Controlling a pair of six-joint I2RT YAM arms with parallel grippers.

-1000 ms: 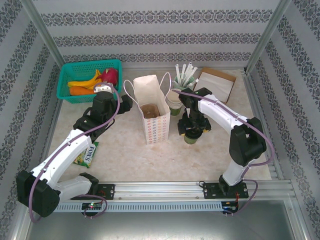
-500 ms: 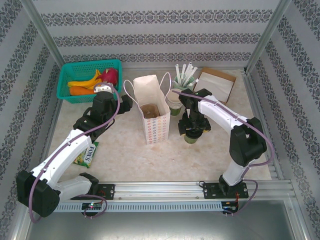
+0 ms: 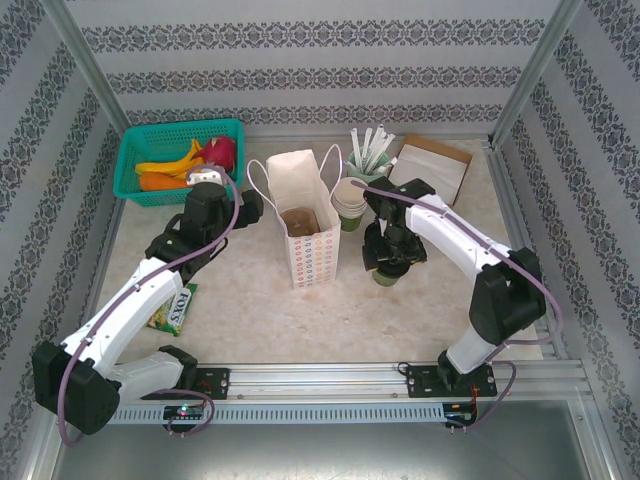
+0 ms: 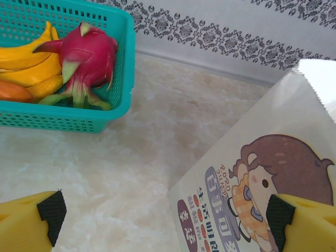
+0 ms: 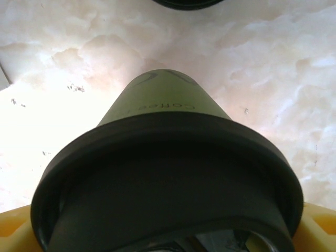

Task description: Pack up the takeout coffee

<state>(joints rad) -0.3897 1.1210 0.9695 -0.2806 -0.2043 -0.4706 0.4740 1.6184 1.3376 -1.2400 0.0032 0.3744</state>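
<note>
The takeout coffee (image 3: 386, 276) stands on the table just right of the white paper bag (image 3: 305, 240). In the right wrist view its green body (image 5: 168, 102) and black lid (image 5: 168, 173) sit between my yellow fingers (image 5: 11, 231). My right gripper (image 3: 392, 252) is down over the cup with the jaws either side of the lid; whether they touch it is hidden. My left gripper (image 3: 245, 205) stands open at the bag's left side, and the printed bag wall (image 4: 247, 189) stands beyond its fingers (image 4: 31, 223).
A stack of lidless cups (image 3: 347, 200) and a holder of straws (image 3: 368, 150) stand behind the coffee, a brown pad (image 3: 432, 165) further right. A teal fruit basket (image 3: 150, 190) sits back left, a green packet (image 3: 175, 310) front left. A loose black lid (image 5: 184, 2) lies beyond the cup.
The right arm's elbow has swung a little to the right and the gripper with the cup under it has shifted slightly right. The left arm has not moved.
</note>
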